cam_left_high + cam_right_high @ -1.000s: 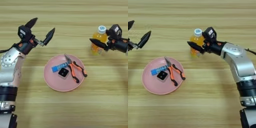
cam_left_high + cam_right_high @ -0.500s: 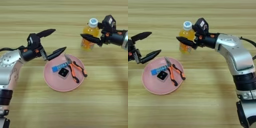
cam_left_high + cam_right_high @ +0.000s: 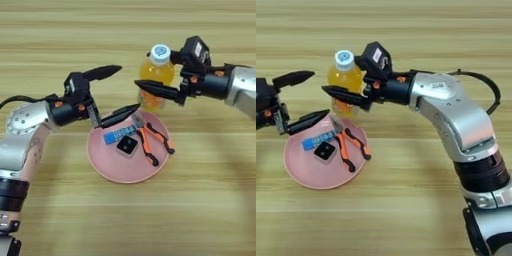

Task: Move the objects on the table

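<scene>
Small clear bottle of orange drink, white cap up, upright, clamped at mid-body between the jaws of the right gripper, which reaches in from the right – the bottle sits just beyond the far rim of the pink plate, and whether its base touches the desk cannot be told. Judged: rigid smooth plastic, likely slippery, liquid inside gives it some weight and slosh; a hold round the body below the shoulder, as here, looks sound, and the cap is too narrow for a steady hold. Pliers lie flat in the plate's right half, orange-and-black handles toward the near right, nose toward the far side, just beside a small black block and a blue piece. Judged: stiff, dense metal, rubbery handles that should grip well – best taken across both handles near the pivot. Left gripper hovers over the plate's far-left rim, jaws wide apart and holding nothing, the lower finger tip close to the pliers' nose. Room: the two grippers are near each other over the plate's far edge, so that spot is crowded; the plate's raised rim hampers a low sideways approach; broad bare desk lies near, far and to both sides
</scene>
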{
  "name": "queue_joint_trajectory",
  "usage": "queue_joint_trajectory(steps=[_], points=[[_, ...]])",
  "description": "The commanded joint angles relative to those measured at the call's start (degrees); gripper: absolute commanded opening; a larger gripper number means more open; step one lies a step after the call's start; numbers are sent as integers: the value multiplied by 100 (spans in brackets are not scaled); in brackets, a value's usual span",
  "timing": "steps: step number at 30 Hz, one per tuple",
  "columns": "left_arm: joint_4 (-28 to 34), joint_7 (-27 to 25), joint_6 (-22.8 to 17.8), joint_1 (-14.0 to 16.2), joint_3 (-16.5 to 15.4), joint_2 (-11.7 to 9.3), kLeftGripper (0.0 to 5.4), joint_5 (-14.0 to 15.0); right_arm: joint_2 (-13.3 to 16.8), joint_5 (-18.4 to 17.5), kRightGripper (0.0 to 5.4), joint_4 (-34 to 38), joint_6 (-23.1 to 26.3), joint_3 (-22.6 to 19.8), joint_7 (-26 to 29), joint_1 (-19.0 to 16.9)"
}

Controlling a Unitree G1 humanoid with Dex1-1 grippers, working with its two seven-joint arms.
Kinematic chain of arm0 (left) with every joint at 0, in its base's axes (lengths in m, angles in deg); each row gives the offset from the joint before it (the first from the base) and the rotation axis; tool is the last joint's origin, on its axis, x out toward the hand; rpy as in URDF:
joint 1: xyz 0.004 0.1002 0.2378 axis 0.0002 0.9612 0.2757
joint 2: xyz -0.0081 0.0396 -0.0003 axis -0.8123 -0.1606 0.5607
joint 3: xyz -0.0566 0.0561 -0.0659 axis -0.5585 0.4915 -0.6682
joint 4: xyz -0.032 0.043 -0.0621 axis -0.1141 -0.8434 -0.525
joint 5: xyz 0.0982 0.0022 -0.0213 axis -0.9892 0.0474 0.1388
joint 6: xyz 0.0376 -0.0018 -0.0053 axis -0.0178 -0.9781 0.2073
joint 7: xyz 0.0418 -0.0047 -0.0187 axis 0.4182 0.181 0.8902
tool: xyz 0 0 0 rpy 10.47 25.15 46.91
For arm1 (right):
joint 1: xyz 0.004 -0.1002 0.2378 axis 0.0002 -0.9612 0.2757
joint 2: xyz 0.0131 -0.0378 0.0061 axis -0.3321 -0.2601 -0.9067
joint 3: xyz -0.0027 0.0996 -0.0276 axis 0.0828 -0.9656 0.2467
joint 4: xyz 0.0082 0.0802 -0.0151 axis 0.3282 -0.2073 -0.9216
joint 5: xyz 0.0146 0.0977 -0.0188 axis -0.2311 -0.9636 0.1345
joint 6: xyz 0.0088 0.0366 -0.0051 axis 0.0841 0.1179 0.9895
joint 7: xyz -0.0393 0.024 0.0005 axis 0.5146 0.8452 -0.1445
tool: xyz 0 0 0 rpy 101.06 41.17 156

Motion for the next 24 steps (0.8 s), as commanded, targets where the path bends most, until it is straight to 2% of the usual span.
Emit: queue_joint_trajectory(steps=[1,11,21,24], points=[[-27,-87,-85,-47,84,-26,540,-89,-137,14,353,99,-33,150,-82,136],[45,-349,-153,42,270,-97,540,-162,-326,149,353,-18,-153,346,-120,290],[-77,-380,-103,14,367,-51,540,-279,-523,151,353,130,-164,386,-172,379],[-100,-377,-67,11,370,-51,509,-292,-550,175,353,134,-171,417,-169,359]])
